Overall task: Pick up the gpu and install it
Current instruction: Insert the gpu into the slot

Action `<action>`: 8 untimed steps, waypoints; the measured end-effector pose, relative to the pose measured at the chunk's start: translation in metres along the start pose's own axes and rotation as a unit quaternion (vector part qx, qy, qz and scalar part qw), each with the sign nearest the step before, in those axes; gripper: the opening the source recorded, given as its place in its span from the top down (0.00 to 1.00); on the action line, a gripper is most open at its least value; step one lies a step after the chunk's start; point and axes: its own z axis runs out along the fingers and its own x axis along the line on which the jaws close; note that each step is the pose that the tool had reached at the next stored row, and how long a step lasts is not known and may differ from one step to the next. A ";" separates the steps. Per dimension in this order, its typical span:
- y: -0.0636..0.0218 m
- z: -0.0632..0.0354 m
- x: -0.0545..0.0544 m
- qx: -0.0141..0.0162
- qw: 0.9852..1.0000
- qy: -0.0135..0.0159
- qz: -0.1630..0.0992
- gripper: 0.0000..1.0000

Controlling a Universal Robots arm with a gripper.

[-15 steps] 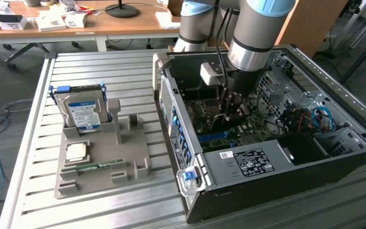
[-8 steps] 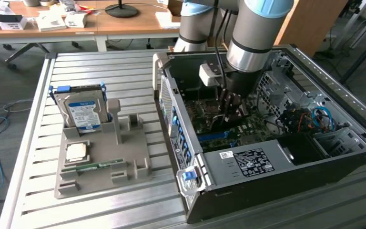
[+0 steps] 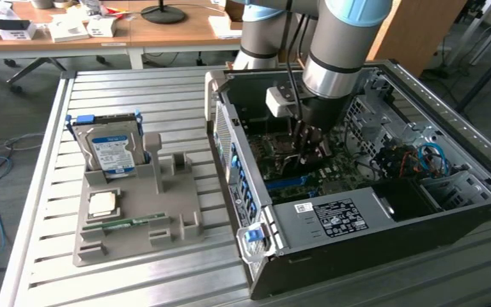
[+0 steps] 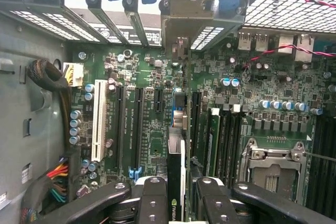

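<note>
The gpu (image 4: 176,169) stands on edge between my fingers in the wrist view, a thin dark card with a green logo on its rim. My gripper (image 4: 176,190) is shut on it, one black finger (image 4: 153,195) on each side. The card hangs just above the green motherboard (image 4: 147,114), in line with the blue slot (image 4: 179,114) and running toward the rear bracket openings. In the exterior view my gripper (image 3: 308,148) reaches down inside the open computer case (image 3: 331,220), over the board.
A grey holder (image 3: 135,220) on the slatted table at the exterior view's left carries a hard drive (image 3: 113,150), a processor chip (image 3: 103,203) and a green memory stick (image 3: 130,222). Case walls, cables (image 3: 424,160) and the processor socket (image 4: 273,163) surround the card.
</note>
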 end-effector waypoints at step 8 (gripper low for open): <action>0.0015 0.0019 -0.001 0.000 1.000 0.000 0.000 0.74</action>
